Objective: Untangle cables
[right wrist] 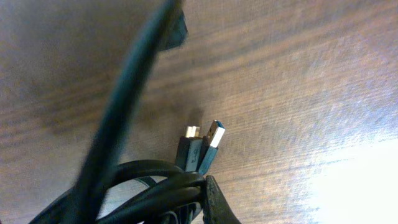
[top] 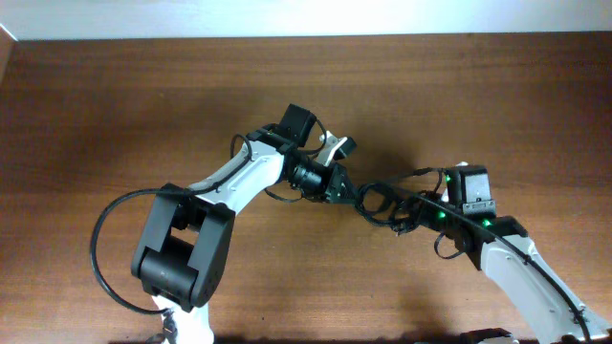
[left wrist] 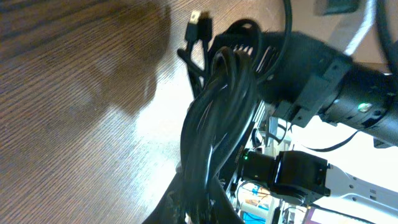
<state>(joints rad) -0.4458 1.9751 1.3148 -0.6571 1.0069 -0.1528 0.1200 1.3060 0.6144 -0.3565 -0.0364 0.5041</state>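
Near table point(top: 115, 96) centre, left gripper point(top: 352, 197) is clamping the cables point(top: 382, 204) tight; at its 3 o'clock, right gripper point(top: 413, 212) is touching them, its opening hidden from view.

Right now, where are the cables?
In the overhead view, the cables are bunched just right of centre, between the left gripper and the right gripper, over the wooden table.
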